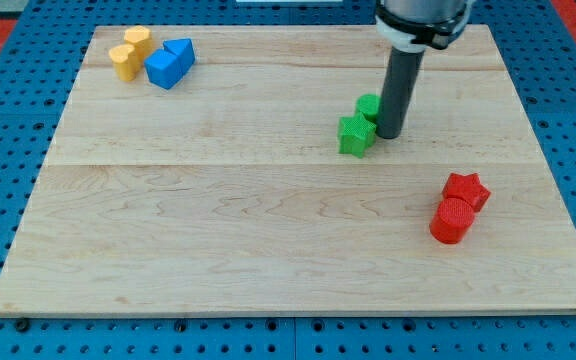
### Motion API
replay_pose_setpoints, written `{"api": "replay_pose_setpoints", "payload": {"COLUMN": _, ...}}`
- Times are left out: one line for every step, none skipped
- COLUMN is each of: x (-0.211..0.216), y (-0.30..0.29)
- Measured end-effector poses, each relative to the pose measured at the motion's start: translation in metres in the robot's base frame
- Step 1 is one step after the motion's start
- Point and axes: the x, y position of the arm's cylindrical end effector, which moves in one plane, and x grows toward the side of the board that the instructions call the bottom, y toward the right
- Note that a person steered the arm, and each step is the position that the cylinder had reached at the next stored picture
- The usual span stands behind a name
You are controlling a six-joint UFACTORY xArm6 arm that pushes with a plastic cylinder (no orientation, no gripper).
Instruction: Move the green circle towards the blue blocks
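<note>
The green circle (368,105) sits right of the board's middle, partly hidden behind my rod. A green star (355,135) touches it on its lower left. My tip (389,135) rests on the board just right of both green blocks, touching or nearly touching the circle. Two blue blocks (170,63) sit together at the view's top left: a cube at the front and a triangular one behind it.
Two yellow blocks (129,52) stand just left of the blue ones. A red star (466,189) and a red cylinder (452,220) sit together at the view's lower right. The wooden board (268,230) lies on a blue pegboard.
</note>
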Motion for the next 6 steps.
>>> {"api": "replay_pose_setpoints", "payload": {"x": -0.016, "y": -0.035}}
{"api": "replay_pose_setpoints", "payload": {"x": -0.029, "y": -0.041}}
{"api": "replay_pose_setpoints", "payload": {"x": -0.02, "y": -0.001}}
{"api": "replay_pose_setpoints", "payload": {"x": -0.041, "y": 0.024}}
{"api": "replay_pose_setpoints", "payload": {"x": -0.085, "y": -0.051}}
{"api": "replay_pose_setpoints", "payload": {"x": -0.088, "y": -0.17}}
